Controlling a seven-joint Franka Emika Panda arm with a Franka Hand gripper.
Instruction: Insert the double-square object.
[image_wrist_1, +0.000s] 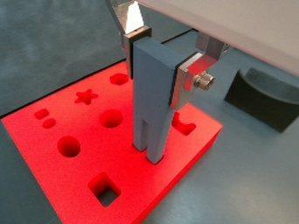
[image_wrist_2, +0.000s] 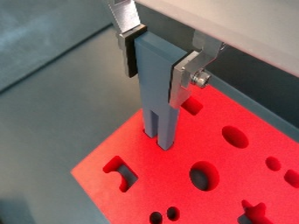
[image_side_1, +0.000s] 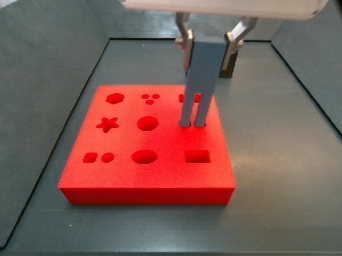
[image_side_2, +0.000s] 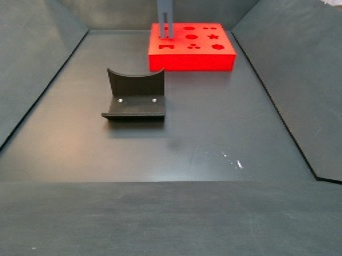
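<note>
The double-square object (image_side_1: 201, 90) is a tall grey-blue bar with two legs and a narrow gap between them. It stands upright, and my gripper (image_side_1: 207, 45) is shut on its upper part. Both wrist views show the silver fingers clamping the bar (image_wrist_1: 155, 105) (image_wrist_2: 160, 101) from two sides. Its lower end goes into the top of the flat red board (image_side_1: 147, 175) near one edge. The legs sit in a hole. In a side view the bar (image_side_2: 164, 20) rises from the board (image_side_2: 191, 62) at the far end of the floor.
The red board has several shaped holes: a star, circles, a square (image_side_1: 198, 156) and a hexagon. The dark fixture (image_side_2: 134, 97) with a curved notch stands on the grey floor away from the board, and also shows in a wrist view (image_wrist_1: 263, 96). Dark walls enclose the floor.
</note>
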